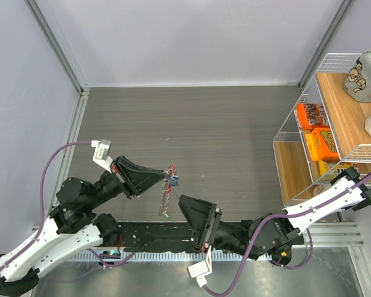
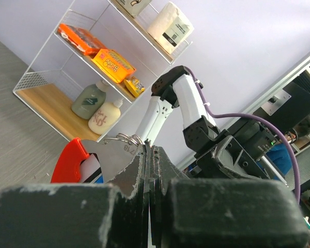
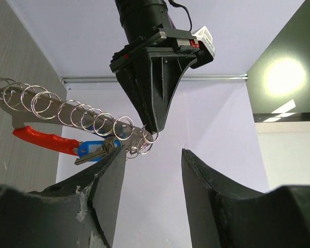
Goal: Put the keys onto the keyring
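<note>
The left gripper (image 1: 162, 177) has its jaws pressed together on the keyring (image 3: 144, 140), holding it above the grey worktop (image 1: 235, 136) near its middle; from that pinch a silvery chain (image 3: 67, 111) of linked loops trails away toward the near edge; a red tag (image 3: 41, 139) and a blue tag (image 3: 90, 150) with a small key (image 3: 106, 148) hang just beside the ring; the right gripper (image 3: 153, 160) points at the ring from close by, jaws apart, not touching it.

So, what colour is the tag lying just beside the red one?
Blue. That tag shows best in the right wrist view.
</note>
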Motion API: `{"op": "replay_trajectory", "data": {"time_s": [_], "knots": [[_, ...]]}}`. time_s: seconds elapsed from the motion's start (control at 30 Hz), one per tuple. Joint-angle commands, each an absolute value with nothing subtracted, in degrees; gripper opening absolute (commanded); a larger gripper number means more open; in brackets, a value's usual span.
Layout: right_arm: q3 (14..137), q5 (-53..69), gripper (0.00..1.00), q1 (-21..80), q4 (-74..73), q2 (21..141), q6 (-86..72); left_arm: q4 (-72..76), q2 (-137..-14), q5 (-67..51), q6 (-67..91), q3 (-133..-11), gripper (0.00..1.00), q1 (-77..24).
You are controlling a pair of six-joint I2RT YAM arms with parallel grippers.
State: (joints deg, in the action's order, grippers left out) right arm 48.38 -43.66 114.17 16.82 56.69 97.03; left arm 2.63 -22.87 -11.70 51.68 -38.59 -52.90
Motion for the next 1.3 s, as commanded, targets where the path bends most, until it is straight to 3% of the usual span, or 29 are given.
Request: {"op": "replay_trajectory", "data": {"time_s": [0.0, 0.57, 1.27], "knots": [[48.3, -44.2, 0.53, 114.8, 21.0, 57.0, 102.4, 4.0, -22.0, -11.2, 52.6, -41.3, 0.00, -52.8], [47.2, -39.7, 0.52, 108.4, 21.9, 61.7, 102.9, 1.1, -19.5, -11.8, 53.3, -41.7, 0.00, -52.8], [49.4, -38.1, 0.42, 104.9, 30.4, 68.1, 113.6, 0.2, -17.3, -12.0, 53.6, -41.0, 0.00, -52.8]]}}
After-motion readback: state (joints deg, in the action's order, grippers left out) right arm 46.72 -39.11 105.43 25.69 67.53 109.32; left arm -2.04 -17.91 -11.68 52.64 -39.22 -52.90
